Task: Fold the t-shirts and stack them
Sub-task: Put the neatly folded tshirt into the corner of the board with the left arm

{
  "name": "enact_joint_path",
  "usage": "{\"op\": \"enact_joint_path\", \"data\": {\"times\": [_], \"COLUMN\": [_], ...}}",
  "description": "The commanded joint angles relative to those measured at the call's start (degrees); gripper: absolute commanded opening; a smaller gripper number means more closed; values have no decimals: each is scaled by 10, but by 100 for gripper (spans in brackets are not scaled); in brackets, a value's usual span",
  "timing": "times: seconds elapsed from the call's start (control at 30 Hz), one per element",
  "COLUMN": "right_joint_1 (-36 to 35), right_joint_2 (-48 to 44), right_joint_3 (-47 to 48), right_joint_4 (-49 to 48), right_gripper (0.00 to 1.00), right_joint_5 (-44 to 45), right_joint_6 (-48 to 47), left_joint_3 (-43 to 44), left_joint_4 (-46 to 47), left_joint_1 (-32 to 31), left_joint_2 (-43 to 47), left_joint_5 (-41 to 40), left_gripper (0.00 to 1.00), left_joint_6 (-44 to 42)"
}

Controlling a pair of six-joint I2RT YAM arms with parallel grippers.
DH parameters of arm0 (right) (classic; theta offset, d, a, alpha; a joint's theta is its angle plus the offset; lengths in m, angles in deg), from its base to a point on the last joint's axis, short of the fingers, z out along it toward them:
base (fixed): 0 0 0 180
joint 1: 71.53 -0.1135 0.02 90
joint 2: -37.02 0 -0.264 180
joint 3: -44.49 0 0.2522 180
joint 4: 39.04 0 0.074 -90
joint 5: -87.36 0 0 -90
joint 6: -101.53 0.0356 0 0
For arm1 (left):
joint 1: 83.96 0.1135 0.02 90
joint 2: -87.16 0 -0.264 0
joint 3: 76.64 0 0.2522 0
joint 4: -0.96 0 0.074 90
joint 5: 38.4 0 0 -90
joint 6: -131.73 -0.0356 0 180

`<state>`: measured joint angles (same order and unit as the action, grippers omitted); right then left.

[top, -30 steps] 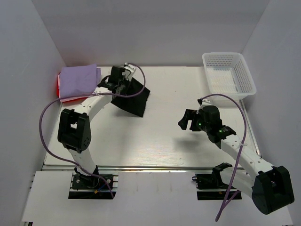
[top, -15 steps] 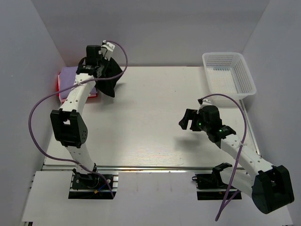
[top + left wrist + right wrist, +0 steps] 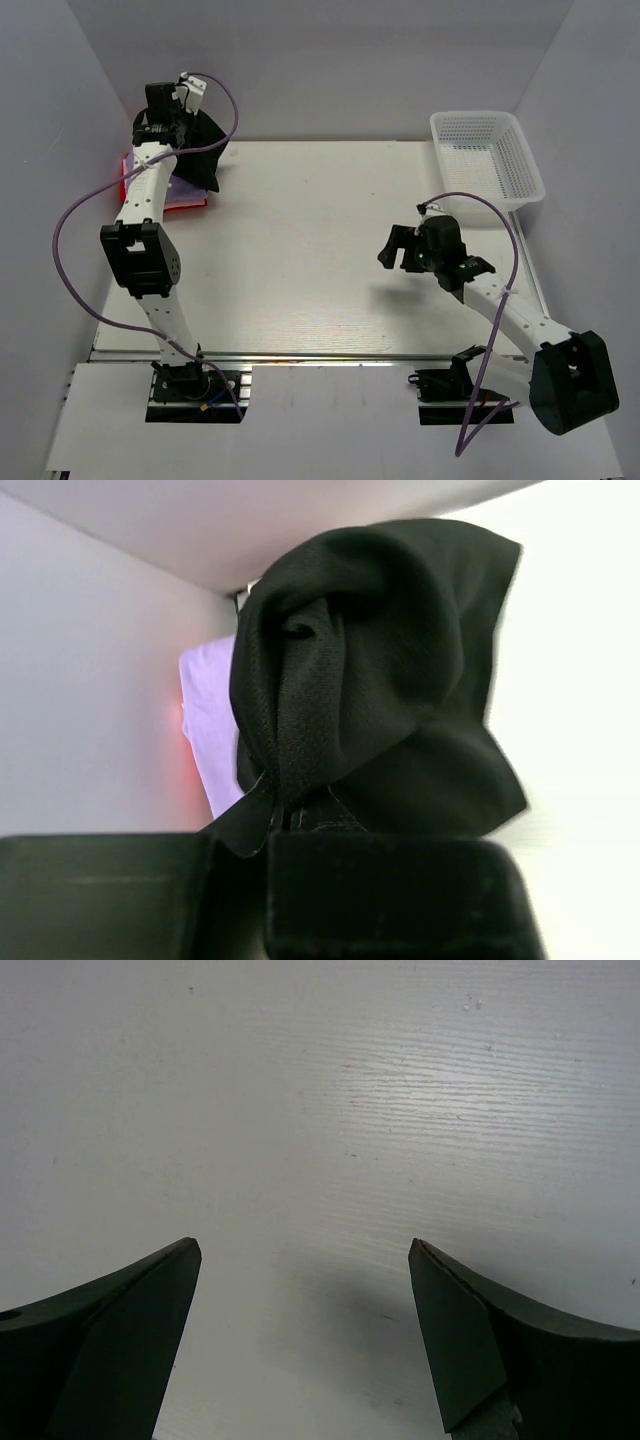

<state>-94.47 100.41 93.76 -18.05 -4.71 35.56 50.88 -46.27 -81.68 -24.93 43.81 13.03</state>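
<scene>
My left gripper [image 3: 178, 128] is shut on the folded black t-shirt [image 3: 200, 155] and holds it in the air over the far left corner. The shirt hangs bunched below my jaws in the left wrist view [image 3: 370, 690]. Beneath it lies the lavender-purple t-shirt [image 3: 208, 720], with the red-pink t-shirt [image 3: 125, 175] showing as a thin edge under it. The purple one is mostly hidden in the top view [image 3: 185, 195]. My right gripper [image 3: 392, 252] is open and empty above the bare table, right of centre [image 3: 305, 1260].
A white mesh basket [image 3: 488, 160] stands empty at the far right corner. The white walls close in behind and to the left of the shirt stack. The table [image 3: 320, 260] is pale wood grain.
My left arm has carried the black t-shirt from the middle back of the table leftward and up, to above the purple and red stack. The right arm has barely moved.
</scene>
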Motion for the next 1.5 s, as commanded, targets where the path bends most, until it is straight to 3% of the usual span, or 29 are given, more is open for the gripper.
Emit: {"op": "enact_joint_path", "data": {"times": [0.0,0.27,0.7,0.77,0.8,0.87,1.13,1.37,1.4,1.47], "right_joint_1": [0,-1,-3,-1,-2,-1,-3,-3,-3,-4], "right_joint_2": [7,31,60,64,70,74,72,63,60,61], "right_joint_3": [38,54,71,76,77,78,75,69,67,64], "right_joint_4": [-3,-2,-6,-8,-8,-8,-20,-20,-20,-22], "right_gripper": [90,90,90,90,90,90,90,90,90,90], "right_joint_5": [2,0,-14,-16,-18,-22,-34,-26,-26,-22], "right_joint_6": [7,10,15,17,17,19,21,15,15,15], "left_joint_3": [21,27,40,48,56,61,97,111,111,103], "left_joint_4": [1,42,54,48,48,48,36,36,31,38], "left_joint_1": [24,67,120,126,126,126,132,132,132,132], "left_joint_2": [-11,-36,-89,-97,-103,-103,-92,-86,-86,-92], "left_joint_5": [14,-59,-23,-23,-33,-47,-60,-3,8,59], "left_gripper": [0,0,0,55,76,100,100,100,95,73], "left_joint_6": [-1,19,30,30,44,53,121,175,175,169]}}
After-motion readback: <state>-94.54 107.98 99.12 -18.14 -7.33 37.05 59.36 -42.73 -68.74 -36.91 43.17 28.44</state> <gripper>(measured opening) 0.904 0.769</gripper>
